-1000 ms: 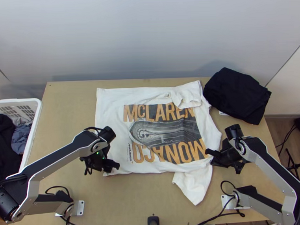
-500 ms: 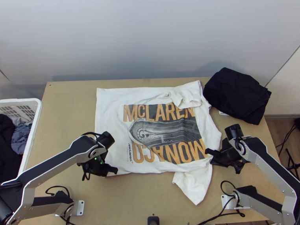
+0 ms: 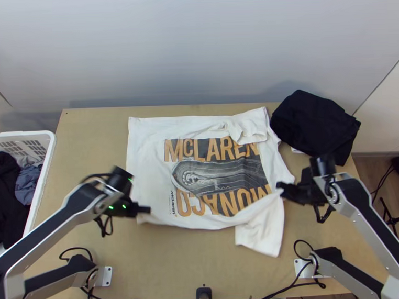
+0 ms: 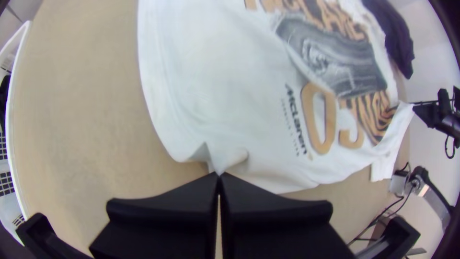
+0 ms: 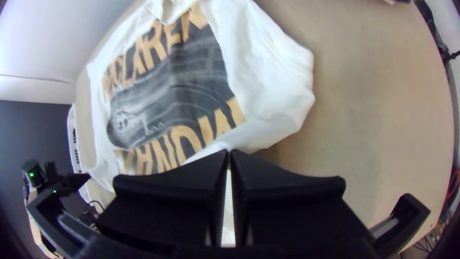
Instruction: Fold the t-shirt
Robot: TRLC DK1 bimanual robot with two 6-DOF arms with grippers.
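Observation:
The white t-shirt (image 3: pixel 147 167) lies spread with its print up, neck end toward the right. My left gripper (image 3: pixel 148 209) is at its near left hem corner in the top view; in the left wrist view the left gripper (image 4: pixel 219 175) is shut on that corner, which is pinched into a small peak. At the near right shoulder my right gripper (image 3: pixel 279 186) holds the shirt raised, and the near sleeve (image 3: pixel 262 233) hangs below. The right wrist view has the right gripper (image 5: pixel 229 152) shut on white cloth. The far sleeve (image 3: pixel 251 126) lies folded over the shirt.
Folded black cloth (image 3: pixel 314 125) lies at the table's far right, close to the shirt. Left of the table stands a white basket (image 3: pixel 48 147) with dark and grey clothes. Bare wood (image 3: pixel 188 262) shows along the near side.
The left gripper has moved slightly left and up the picture, with the shirt corner. My right gripper has gone up the picture, lifting the shoulder; the near sleeve has shifted along with it.

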